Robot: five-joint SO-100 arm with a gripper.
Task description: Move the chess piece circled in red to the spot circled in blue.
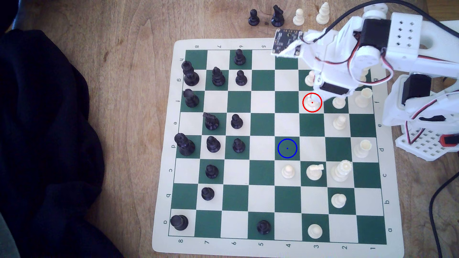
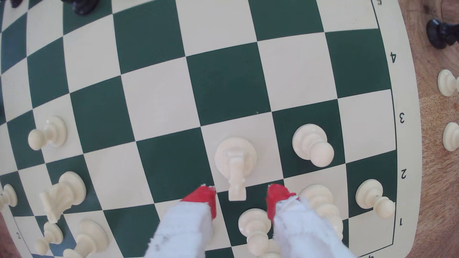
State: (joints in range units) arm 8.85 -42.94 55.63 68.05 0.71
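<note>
Between my two red-tipped, white-wrapped fingers [image 2: 201,198] stands a gap: my pincer [image 2: 242,198] is partly open and holds nothing. Just past the fingertips, the small cream-white plastic knight [image 2: 236,161] with its blocky horse head stands upright on a cream square; its head reaches toward the gap, and neither finger touches it. From the wrist view I cannot tell how high I hang above it.

From the exterior view, my white printed arm [image 1: 347,57] covers the squares toward the upper right of the green and cream chessboard mat [image 1: 164,148], and my fingers are hidden under it. The knight [image 1: 312,105] sits inside a thin red ring, its top washed out against the pale square and partly cut off by my wrist. A cream pawn [image 2: 311,145] stands on the dark square just beside it; another cream pawn [image 2: 254,228] is half hidden behind my fingers.

Well apart from the knight, lower and toward the exterior view's left, the dark green square with the blue ring and dot [image 1: 287,148] stands bare. Black pieces [image 1: 213,144] crowd the exterior view's left side of the board. Four captured pieces [image 1: 288,16] stand on the wooden table [image 1: 124,49] above the mat. A dark cloth [image 1: 44,136] is cut off by the exterior view's left edge.
</note>
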